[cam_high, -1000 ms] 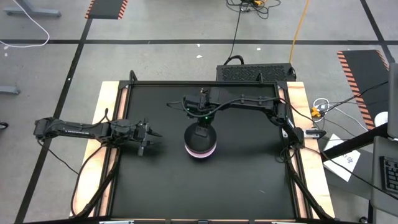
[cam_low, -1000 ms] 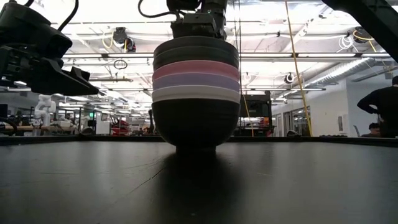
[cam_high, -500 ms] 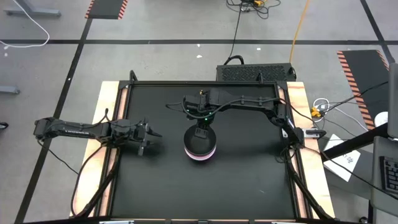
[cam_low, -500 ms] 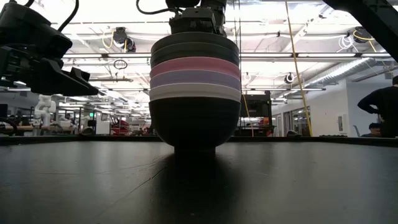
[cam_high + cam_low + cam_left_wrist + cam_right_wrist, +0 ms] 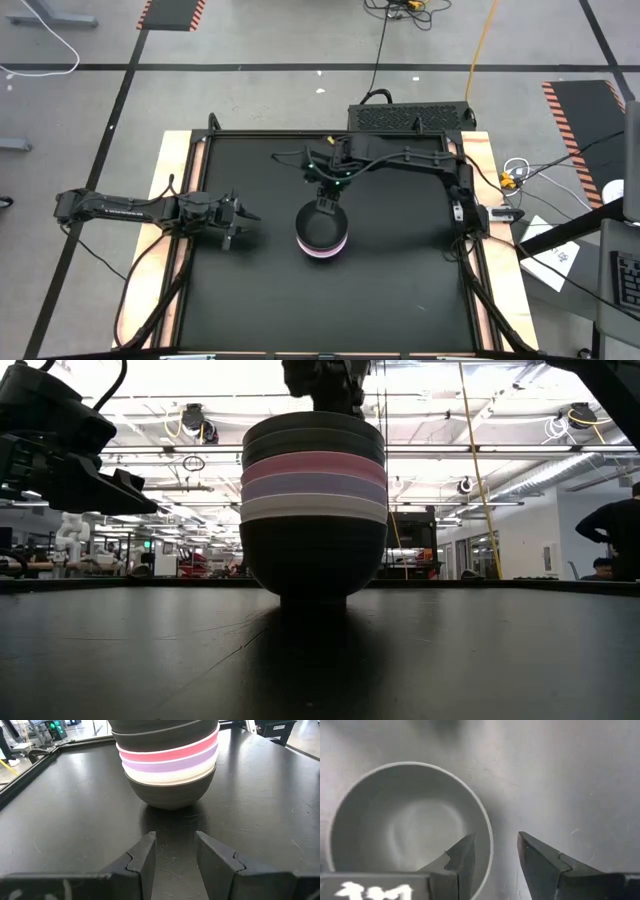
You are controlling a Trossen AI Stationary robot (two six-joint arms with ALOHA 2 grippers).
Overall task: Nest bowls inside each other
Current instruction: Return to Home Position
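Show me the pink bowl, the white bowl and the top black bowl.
pink bowl (image 5: 313, 466), low view, rim band
white bowl (image 5: 313, 508), low view, rim band
top black bowl (image 5: 405, 827), right wrist view, inside floor

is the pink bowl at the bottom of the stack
No, a black bowl sits at the bottom; the pink bowl is above the white bowl and the purple bowl.

The black-topped bench (image 5: 400, 290) is occupied near its middle by a single nested stack of bowls (image 5: 322, 235). Only the bottom black bowl (image 5: 313, 555) is set directly on its surface.
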